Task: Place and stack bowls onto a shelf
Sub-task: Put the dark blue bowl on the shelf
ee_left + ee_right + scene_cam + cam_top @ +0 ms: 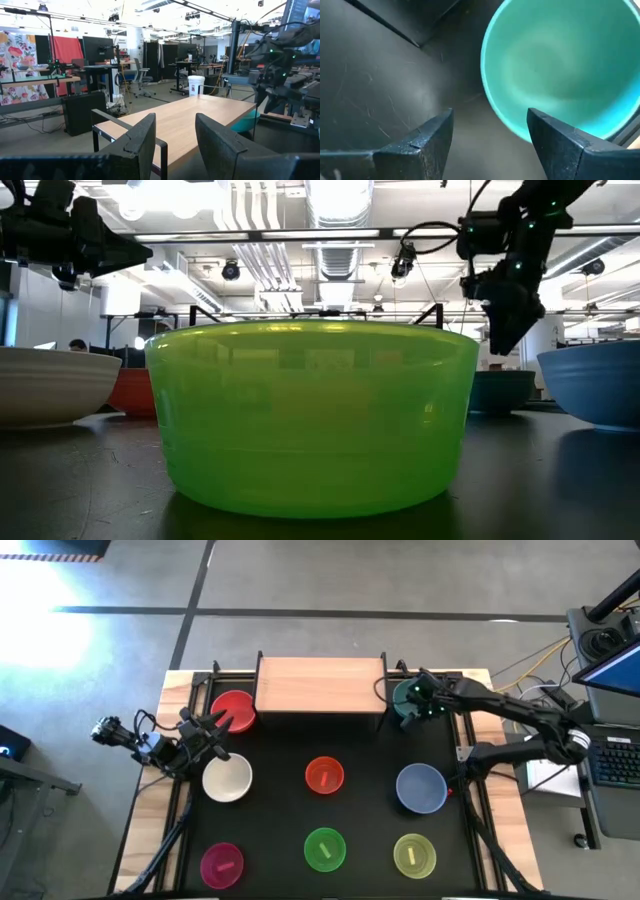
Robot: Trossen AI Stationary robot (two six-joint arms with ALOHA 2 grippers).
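**Operator:** What are we about to pick up, and how do we expect it to handle?

**Technician:** The teal bowl (560, 65), which sits near the far right corner of the table (150, 840), just beside the right end of the shelf (320, 685). We judge it light, stiff and smooth — a thin plastic wall that could slip under a weak pinch. We would take hold at the rim, one finger inside and one outside.

**Operator:** Pose of the right gripper (490, 127)?

**Technician:** It hangs above the bowl, pointing down, jaws spread and holding nothing. In the right wrist view the near rim lies between the two fingers; they do not yet touch it.

**Operator:** And the left arm?

**Technician:** The left gripper (175, 132) waits near the left edge, between the red bowl (233, 708) and the white bowl (227, 779), jaws apart and empty, aimed level across the bare shelf board.

**Operator:** The remaining bowls?

**Technician:** All lie on the table — none on the shelf yet.
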